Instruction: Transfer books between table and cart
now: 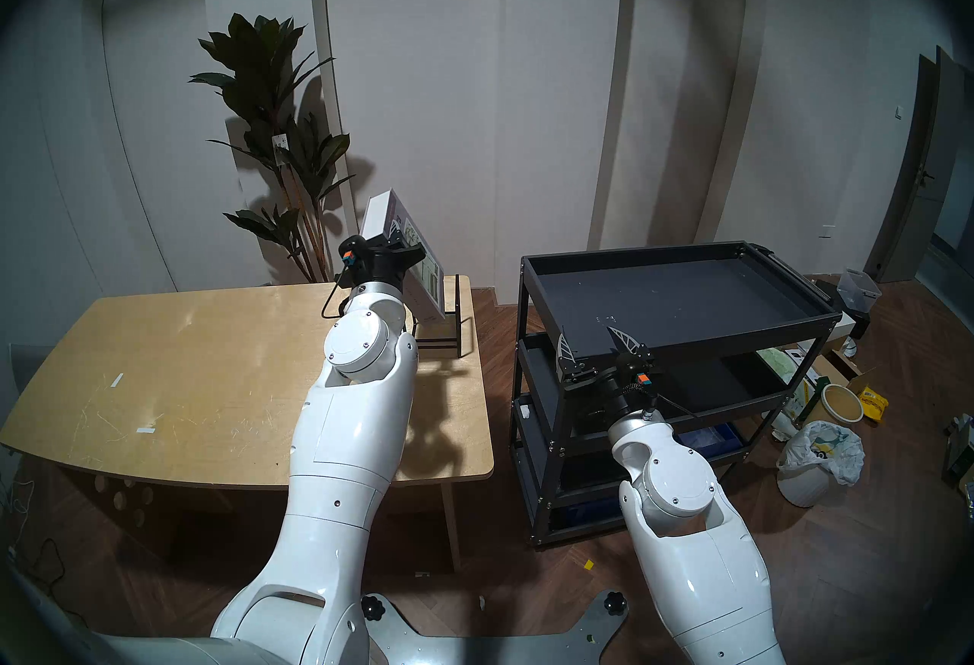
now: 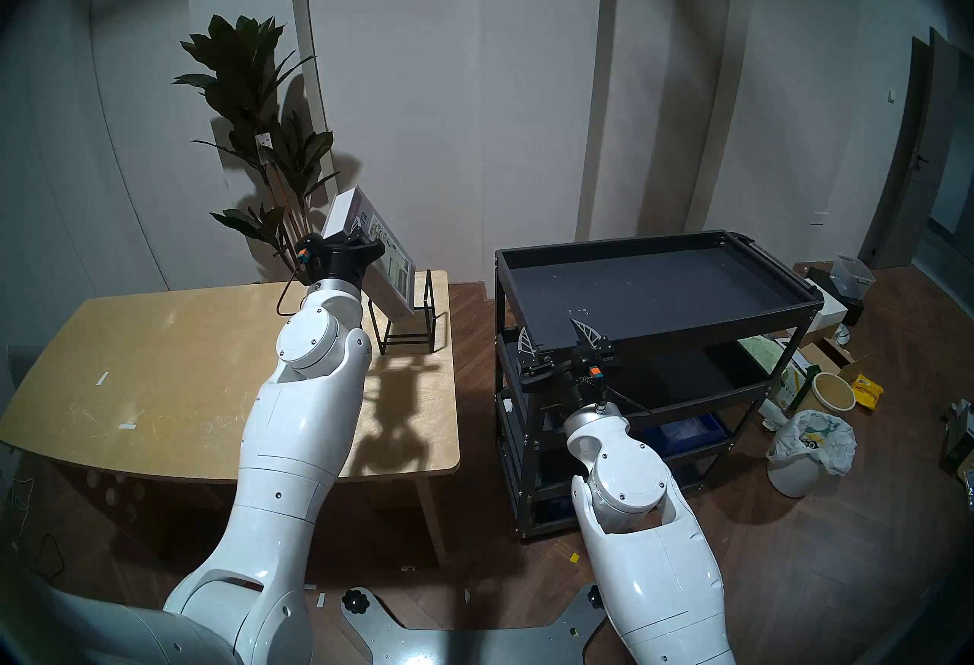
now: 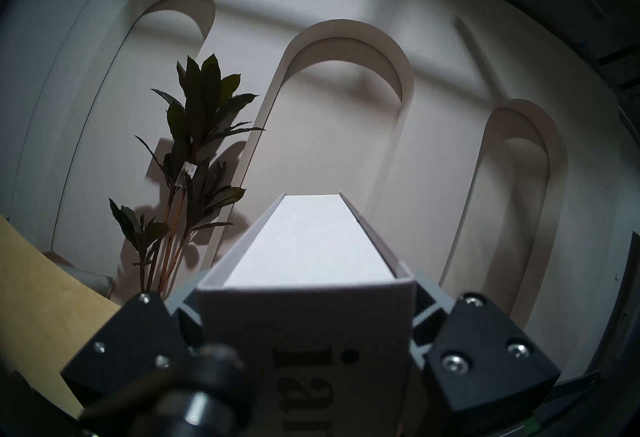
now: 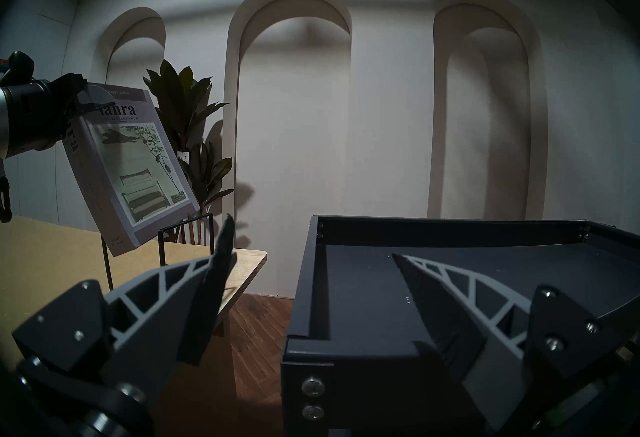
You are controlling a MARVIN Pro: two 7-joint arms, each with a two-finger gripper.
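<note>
Item 1: book [image 1: 416,268], thick white-grey hardcover, black lettering on spine and cover, pale green illustration on one face. It is held in the air, tilted, above the black wire stand [image 1: 448,316] at the 1 o'clock corner of the table [image 1: 174,368] in the head view. Whether its lowest corner touches the stand cannot be told.

Item 2: left gripper [image 1: 396,238], clamped across the book's thickness near its upper end. The left wrist view shows a finger pressed against each cover, with the spine lettering facing the lens.

Item 3: right gripper [image 1: 595,342], jaws spread wide and holding nothing. It is poised over the near-left corner of the cart's top tray, one finger outside the rim and one above the tray floor.

Item 4: cart [image 1: 790,326], black metal, four tiers, standing at 3 o'clock from the table with a strip of wood floor between them. The top tray is bare.

Item 5: table, light plywood, rounded corners, scratched top. It carries the wire stand and a few pale tape strips.

Item 6: potted plant [image 1: 274,136], dark-leaved, at 12 o'clock behind the table against the arched wall.
</note>
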